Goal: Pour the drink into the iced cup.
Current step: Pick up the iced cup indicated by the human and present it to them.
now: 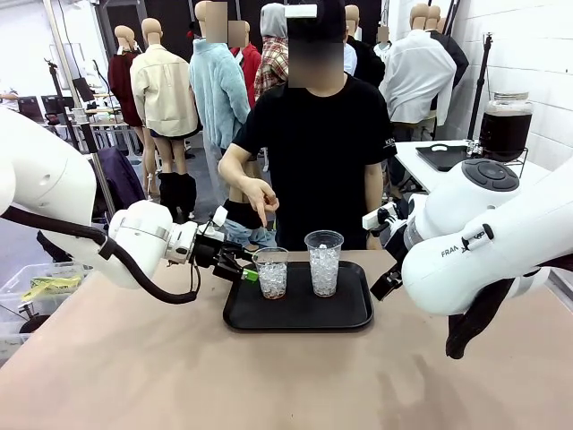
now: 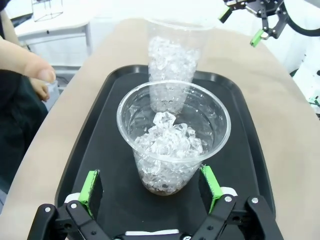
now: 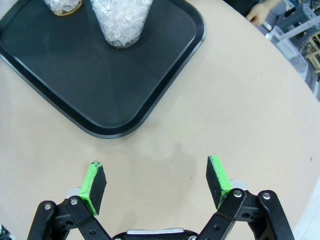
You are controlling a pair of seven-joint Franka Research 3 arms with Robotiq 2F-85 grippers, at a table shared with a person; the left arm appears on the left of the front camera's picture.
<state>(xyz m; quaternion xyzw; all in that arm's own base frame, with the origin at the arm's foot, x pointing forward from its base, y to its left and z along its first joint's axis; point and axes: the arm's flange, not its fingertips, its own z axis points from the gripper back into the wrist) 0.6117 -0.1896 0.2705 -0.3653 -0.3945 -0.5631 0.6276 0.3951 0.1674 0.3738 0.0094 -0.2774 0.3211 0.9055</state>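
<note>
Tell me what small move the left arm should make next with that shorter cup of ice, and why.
Probably close the left gripper on the shorter cup. Its jaws stand open, with a green pad on each side of the cup's lower part, and the person's hand points down at that cup. A little brown drink shows at its bottom.

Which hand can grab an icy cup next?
The left hand, probably: it's open around the short iced cup. The right hand hangs open over the table, off the tray.
</note>
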